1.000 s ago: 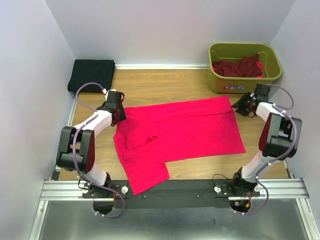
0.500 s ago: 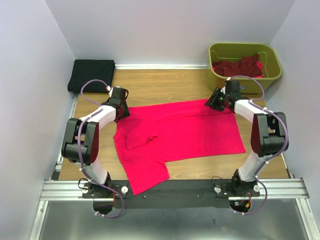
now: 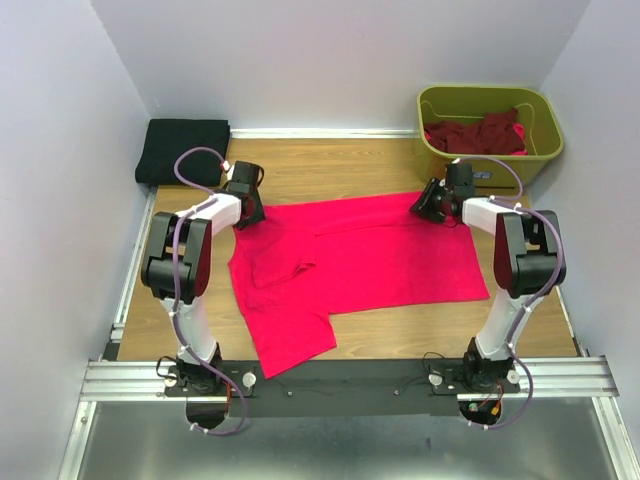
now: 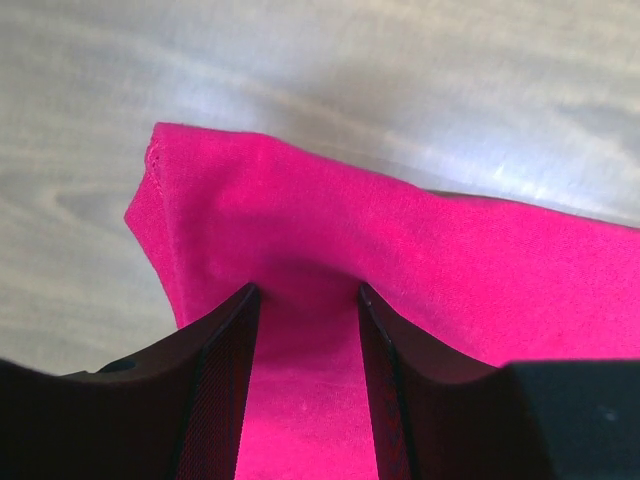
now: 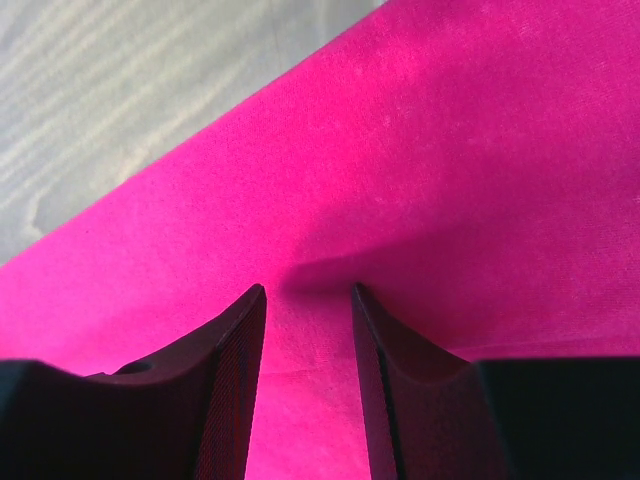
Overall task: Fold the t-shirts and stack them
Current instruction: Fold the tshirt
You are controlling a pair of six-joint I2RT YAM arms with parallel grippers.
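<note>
Bright pink-red t-shirt (image 3: 370,260) spread on the wooden table (image 3: 330,170), left gripper (image 4: 305,290) at its far left corner, right gripper (image 5: 308,290) on its far right edge, both pincers spread astride cloth, black t-shirt (image 3: 183,150) folded far left.

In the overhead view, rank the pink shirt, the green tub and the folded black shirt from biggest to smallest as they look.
1. pink shirt
2. green tub
3. black shirt

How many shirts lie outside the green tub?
2: a bright pink cloth t-shirt spread in the middle, and a folded black cloth shirt at the far left corner. It may hide more underneath.
</note>
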